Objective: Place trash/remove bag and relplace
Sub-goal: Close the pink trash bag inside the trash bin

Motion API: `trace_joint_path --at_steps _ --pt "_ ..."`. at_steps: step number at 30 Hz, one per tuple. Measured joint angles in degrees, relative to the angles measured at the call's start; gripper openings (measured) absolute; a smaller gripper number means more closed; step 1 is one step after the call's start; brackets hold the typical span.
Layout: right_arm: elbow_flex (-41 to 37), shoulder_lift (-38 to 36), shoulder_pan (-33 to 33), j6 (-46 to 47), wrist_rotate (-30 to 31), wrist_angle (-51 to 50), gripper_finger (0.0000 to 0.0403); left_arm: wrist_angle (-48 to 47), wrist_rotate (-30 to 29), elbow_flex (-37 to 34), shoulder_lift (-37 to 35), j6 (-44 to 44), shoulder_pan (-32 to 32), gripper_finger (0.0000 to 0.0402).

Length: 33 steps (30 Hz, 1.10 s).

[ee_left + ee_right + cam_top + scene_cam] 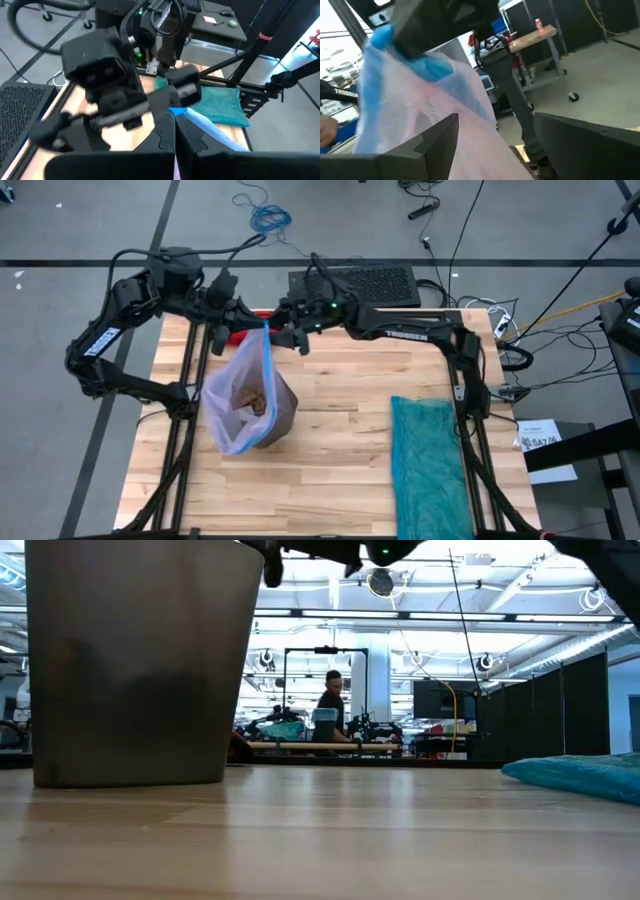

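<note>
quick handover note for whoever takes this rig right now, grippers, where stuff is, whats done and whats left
Left gripper: jaws shut on the bag, holding its top edge up above the bin.
Right gripper: jaws open, right beside the raised edge, holding nothing.
Trash: brown lumps inside the bag.
Teal bag: flat on the table's right side.
Done: trash is in.
Left: lift the bag clear, fit a replacement.

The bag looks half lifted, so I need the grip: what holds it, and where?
The left gripper, shut, pinches the bag at its top edge. The right gripper is open beside it.
</note>
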Motion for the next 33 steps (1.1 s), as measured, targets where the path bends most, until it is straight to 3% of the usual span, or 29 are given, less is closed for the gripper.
trace_joint_path --at_steps 4,7,10,13,15,33 --pt "5.84 3.98 0.67 0.08 -3.65 -2.32 0.0247 0.78 0.00 0.00 0.16 0.00 -0.27 0.0000" --pt "7.50 5.42 1.23 0.85 -4.40 -3.16 0.0214 1.10 -0.43 0.00 0.14 0.08 -0.25 0.0000" --pt "7.55 5.41 2.08 -1.77 -4.41 -4.66 0.0146 1.06 -1.07 0.00 0.14 0.13 -0.23 0.0000" --pt "7.55 5.41 2.89 -2.64 -4.84 -5.71 0.0050 1.10 -1.17 0.00 -0.12 0.29 -0.23 0.0000" --pt "7.55 5.41 3.21 -3.02 -5.82 -6.16 0.0015 1.22 -1.70 0.00 -0.43 1.08 -0.21 0.0000" --pt "7.52 5.33 3.58 -8.07 -3.82 -20.43 0.0000 1.67 -9.92 0.00 -6.66 1.55 -0.15 0.0000"
